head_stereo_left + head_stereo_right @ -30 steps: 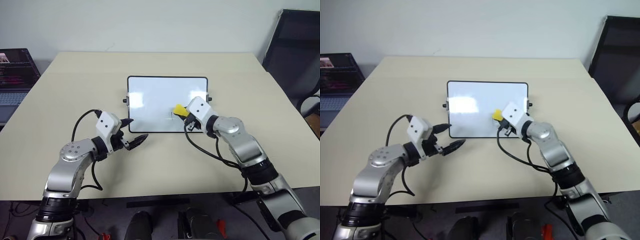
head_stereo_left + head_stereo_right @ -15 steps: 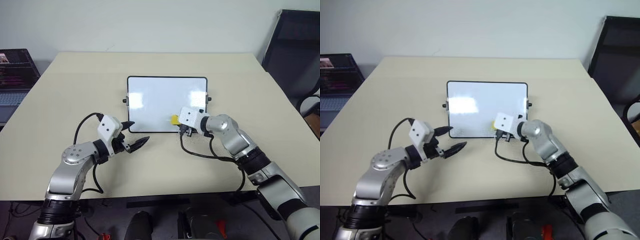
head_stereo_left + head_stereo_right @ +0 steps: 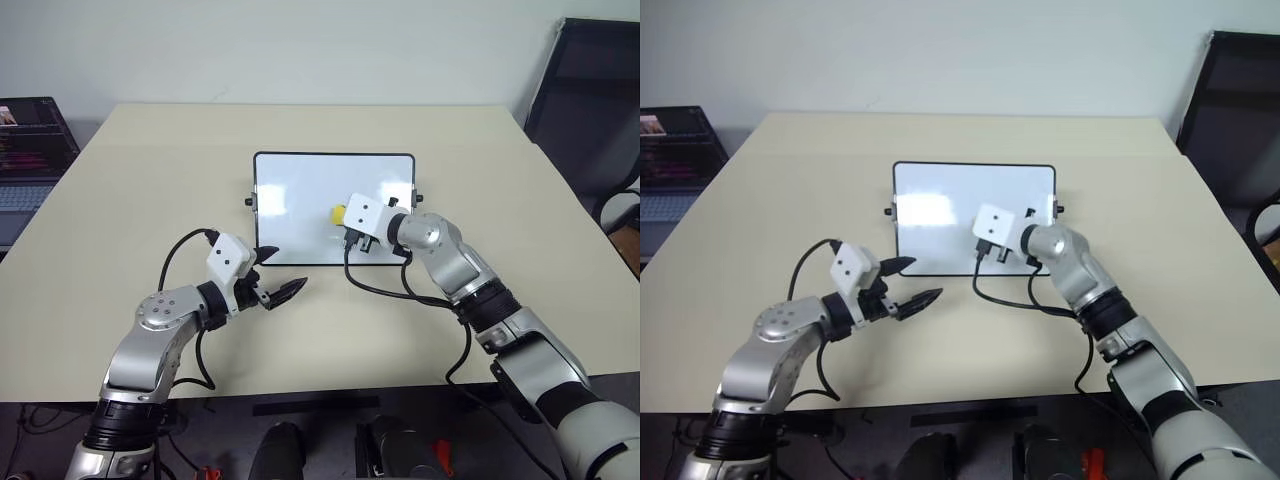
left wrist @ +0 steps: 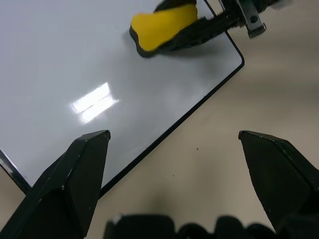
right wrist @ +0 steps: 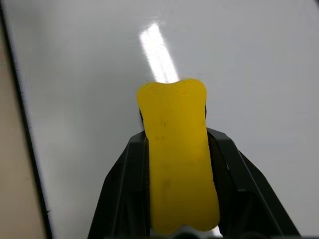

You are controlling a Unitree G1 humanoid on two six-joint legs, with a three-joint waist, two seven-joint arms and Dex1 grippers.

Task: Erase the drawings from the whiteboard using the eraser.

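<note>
The whiteboard (image 3: 300, 190) lies flat in the middle of the table, glossy white with a thin black frame. My right gripper (image 3: 343, 215) is shut on the yellow eraser (image 3: 338, 213), which rests over the board's middle, nearer its front edge. The right wrist view has the eraser (image 5: 177, 164) clamped between both black fingers (image 5: 124, 189) above plain white board. My left gripper (image 3: 280, 272) stands open over the table just in front of the board's front left part. Its wrist view takes in the board's corner (image 4: 239, 62) and the eraser (image 4: 162, 25). No drawings show on the board.
The beige table (image 3: 150, 180) has free room all round the board. A laptop (image 3: 30, 150) sits past the table's left edge and a black chair (image 3: 590, 100) stands at the far right. Black cables loop from both wrists.
My right gripper has carried the eraser leftward across the board, from just right of its middle to its middle, rolling the wrist. The left gripper has stayed about where it was.
</note>
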